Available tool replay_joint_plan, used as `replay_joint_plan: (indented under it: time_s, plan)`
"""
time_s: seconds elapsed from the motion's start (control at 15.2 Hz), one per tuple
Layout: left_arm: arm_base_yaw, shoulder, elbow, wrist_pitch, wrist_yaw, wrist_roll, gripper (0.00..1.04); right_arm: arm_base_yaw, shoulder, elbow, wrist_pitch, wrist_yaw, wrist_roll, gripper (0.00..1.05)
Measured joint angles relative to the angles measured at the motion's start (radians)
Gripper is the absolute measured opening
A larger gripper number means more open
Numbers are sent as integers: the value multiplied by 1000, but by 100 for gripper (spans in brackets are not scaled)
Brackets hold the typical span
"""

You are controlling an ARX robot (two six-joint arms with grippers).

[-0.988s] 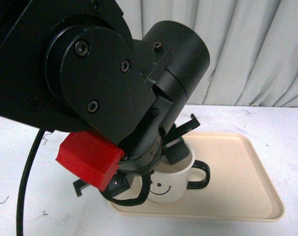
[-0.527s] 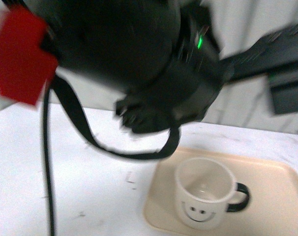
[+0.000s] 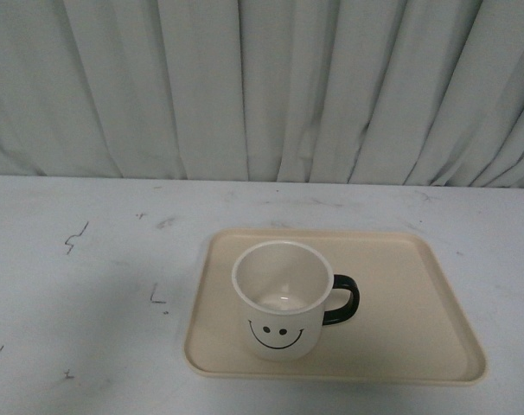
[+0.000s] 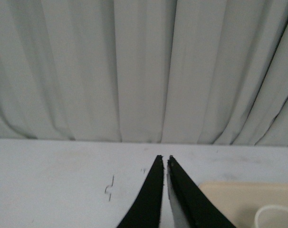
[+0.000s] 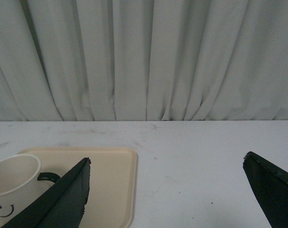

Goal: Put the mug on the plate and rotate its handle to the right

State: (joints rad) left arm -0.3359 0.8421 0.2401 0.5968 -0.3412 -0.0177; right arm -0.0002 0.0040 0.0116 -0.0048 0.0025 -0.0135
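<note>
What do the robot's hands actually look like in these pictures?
Only the wrist views show them. The left gripper has two slim black fingers that taper to sharp points. The right gripper has broad, flat, dark fingers shaped like wedges. No cables or markings are visible on them, and the front view shows neither arm.

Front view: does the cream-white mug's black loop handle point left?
No, the black loop handle juts rightward from the cream-white mug on the beige rectangular tray.
</note>
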Motion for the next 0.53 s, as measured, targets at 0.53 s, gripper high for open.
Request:
replay_joint_plan:
  time_s: [0.53]
  plan:
    - [339, -442, -208, -218, 340, 3, 2, 0, 0, 0, 0, -2, 0, 98]
